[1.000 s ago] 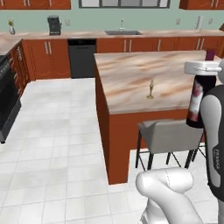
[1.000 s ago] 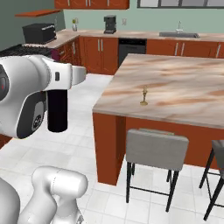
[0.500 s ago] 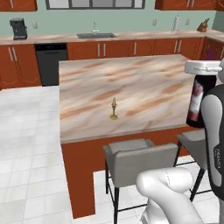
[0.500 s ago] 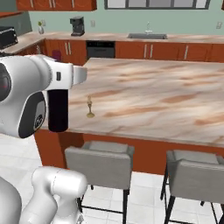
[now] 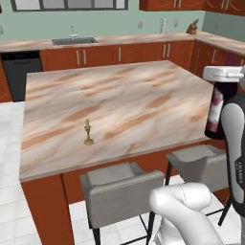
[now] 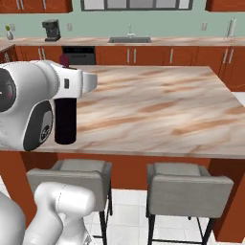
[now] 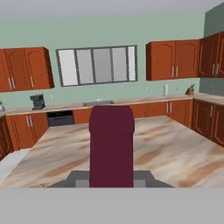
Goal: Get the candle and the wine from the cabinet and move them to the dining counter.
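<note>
Hand [image 6: 64, 83] clenched on the wine [image 6: 65, 122] at its neck; glass likely heavy, slick, fragile — set down upright on surface [image 6: 158, 110].

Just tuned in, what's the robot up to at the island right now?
The gripper holds the wine by its neck, upright, off the near edge of the dining counter above the stools. The candle already stands on the counter near its front left. The wine is not yet set down.
</note>
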Motion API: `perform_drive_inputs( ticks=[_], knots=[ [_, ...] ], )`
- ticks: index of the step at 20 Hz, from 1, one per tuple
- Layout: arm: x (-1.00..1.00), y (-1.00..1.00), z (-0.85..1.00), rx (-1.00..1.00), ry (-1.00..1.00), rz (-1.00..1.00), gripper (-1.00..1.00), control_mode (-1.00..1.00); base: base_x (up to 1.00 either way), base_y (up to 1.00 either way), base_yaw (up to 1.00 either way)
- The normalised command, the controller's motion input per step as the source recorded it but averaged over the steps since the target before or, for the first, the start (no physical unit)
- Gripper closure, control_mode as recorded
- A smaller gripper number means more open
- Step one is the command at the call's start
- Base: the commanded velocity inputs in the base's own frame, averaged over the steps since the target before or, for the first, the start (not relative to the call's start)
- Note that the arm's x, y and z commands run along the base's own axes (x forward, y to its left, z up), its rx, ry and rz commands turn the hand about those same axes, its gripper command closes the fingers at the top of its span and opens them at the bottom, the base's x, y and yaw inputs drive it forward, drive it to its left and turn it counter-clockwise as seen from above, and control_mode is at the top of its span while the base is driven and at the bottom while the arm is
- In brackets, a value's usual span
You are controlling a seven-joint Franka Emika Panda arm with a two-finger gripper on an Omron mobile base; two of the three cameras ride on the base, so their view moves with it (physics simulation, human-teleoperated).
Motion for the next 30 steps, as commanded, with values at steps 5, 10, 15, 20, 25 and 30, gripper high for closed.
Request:
perform_drive_inputs(
  ticks=[5,10,15,20,25,30],
  knots=[
    [0.0,0.0,0.0,0.0,0.0,0.0,1.0,1.0,0.34,0.0,0.07],
    [0.0,0.0,0.0,0.0,0.0,0.0,1.0,1.0,0.23,0.0,0.19],
    [0.0,0.0,0.0,0.0,0.0,0.0,1.0,1.0,0.23,0.16,0.18],
    [0.0,0.0,0.0,0.0,0.0,0.0,1.0,1.0,0.53,0.03,0.06],
    [0.0,0.0,0.0,0.0,0.0,0.0,1.0,1.0,0.6,0.0,0.01],
    [0.0,0.0,0.0,0.0,0.0,0.0,1.0,1.0,0.32,0.01,0.04]
  ],
)
